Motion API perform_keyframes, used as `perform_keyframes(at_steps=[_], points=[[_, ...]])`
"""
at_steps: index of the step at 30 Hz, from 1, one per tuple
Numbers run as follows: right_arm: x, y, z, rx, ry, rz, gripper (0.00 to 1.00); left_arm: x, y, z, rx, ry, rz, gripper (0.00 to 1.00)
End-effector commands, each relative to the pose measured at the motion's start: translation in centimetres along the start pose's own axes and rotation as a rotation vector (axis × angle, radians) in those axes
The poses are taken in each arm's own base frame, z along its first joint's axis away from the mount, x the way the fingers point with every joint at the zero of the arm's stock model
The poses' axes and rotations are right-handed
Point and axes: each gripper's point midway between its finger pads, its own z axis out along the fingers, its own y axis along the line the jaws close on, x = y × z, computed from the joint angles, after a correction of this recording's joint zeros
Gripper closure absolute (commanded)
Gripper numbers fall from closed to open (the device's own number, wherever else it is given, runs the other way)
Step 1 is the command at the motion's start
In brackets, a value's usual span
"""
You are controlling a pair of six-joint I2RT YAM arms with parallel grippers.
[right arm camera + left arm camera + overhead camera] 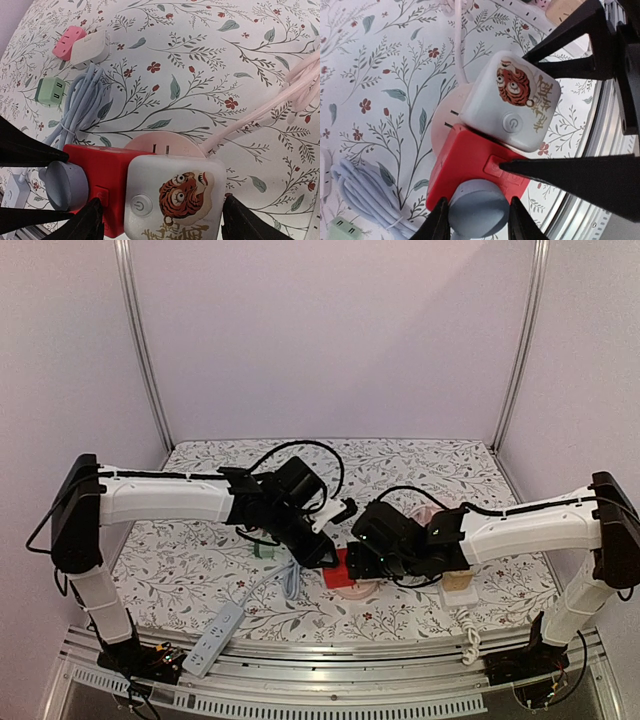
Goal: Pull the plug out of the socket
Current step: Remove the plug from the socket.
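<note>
A round grey plug (475,215) sticks out of the side of a red cube socket (470,160). My left gripper (477,205) is shut on the plug, one finger on each side of it. A white cube with a tiger picture (175,195) adjoins the red socket (102,167), and both sit on a pink round base (165,145). My right gripper (162,217) spans this block, one finger against the red socket's button face and the other against the white cube's far side. From above, both grippers (325,555) (360,560) meet over the red socket (335,570).
A coiled blue-grey cable (80,105) lies left of the socket, with a green adapter (50,91) and pink and white adapters (92,48) beyond. A pink cord (270,105) runs right. A white power strip (215,638) lies by the front rail (320,650).
</note>
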Motion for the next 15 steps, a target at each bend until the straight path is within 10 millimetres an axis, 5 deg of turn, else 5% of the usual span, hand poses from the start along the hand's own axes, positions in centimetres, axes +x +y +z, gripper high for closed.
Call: perform_keyframes(at_steps=[1, 7, 15], points=[[5.4, -5.5, 1.5, 0.216, 0.174, -0.108, 0.20, -0.5, -0.9, -2.6, -0.048, -0.085, 0.064, 0.88], [5.5, -5.0, 1.6, 0.203, 0.156, -0.141, 0.20, -0.6, -1.7, -1.4, 0.044, -0.026, 0.008, 0.87], [5.4, -4.7, 1.5, 0.212, 0.139, -0.203, 0.21, -2.2, -0.8, -2.6, 0.179, -0.025, -0.159, 0.88]])
